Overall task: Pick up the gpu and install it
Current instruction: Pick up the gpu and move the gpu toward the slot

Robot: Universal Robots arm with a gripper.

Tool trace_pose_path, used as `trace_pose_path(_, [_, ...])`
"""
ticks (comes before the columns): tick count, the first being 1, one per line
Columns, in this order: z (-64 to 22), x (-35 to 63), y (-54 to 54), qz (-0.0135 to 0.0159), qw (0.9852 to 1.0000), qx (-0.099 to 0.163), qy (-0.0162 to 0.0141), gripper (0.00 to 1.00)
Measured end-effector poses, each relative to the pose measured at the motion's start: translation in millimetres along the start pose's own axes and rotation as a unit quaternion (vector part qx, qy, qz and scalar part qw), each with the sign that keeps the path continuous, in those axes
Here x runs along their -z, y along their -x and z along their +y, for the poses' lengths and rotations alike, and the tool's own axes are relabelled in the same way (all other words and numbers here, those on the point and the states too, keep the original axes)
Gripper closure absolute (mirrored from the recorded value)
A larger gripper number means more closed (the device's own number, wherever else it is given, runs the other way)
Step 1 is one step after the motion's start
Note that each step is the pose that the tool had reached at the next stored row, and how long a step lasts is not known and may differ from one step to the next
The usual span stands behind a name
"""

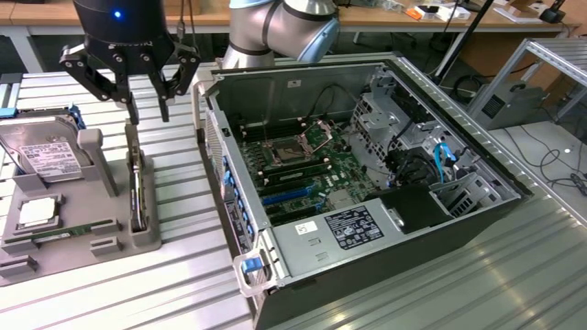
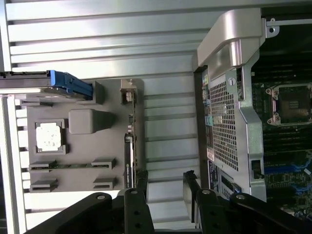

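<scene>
Your gripper (image 1: pixel 148 110) stands part open and empty, nothing between its fingers (image 2: pixel 142 181); it hangs over the far end of the tray (image 1: pixel 110 244), above the gpu (image 1: pixel 137 184) and not touching it.

The gpu stands on its long edge in a slot along the tray's side nearest the case (image 1: pixel 213 117); in the wrist view it shows as a thin dark strip (image 2: pixel 130 151) running along that edge of the tray (image 2: pixel 78 146), with one finger roughly over its line and the other out over bare table towards the case.

Expect it to be light and stiff, but delicate; a bare circuit card will not flex much, yet its parts and its contact edge would likely suffer from a hard squeeze or a knock. The faces are probably smooth; a thin card can also tip in a loose hold.

Take it across its thickness, on the upper edge, near the middle of its length so that it hangs level; keep off the lower edge, which I judge to be the one that seats. Whether the bracket end is near or far I cannot tell.

The hard drive (image 1: pixel 41 148) lies well apart, at the tray's other side; the case lies open, its board (image 1: pixel 312 165) showing.
</scene>
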State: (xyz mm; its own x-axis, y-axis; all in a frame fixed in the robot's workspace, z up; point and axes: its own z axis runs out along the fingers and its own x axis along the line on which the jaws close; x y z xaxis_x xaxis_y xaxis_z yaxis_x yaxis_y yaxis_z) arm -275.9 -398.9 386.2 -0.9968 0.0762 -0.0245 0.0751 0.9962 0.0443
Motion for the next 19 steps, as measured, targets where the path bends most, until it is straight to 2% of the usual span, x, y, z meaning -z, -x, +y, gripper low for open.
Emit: trace_pose_path(19, [-0.4, -3.8, -3.3, 0.0000, 1.0000, 0.000, 0.0000, 0.58])
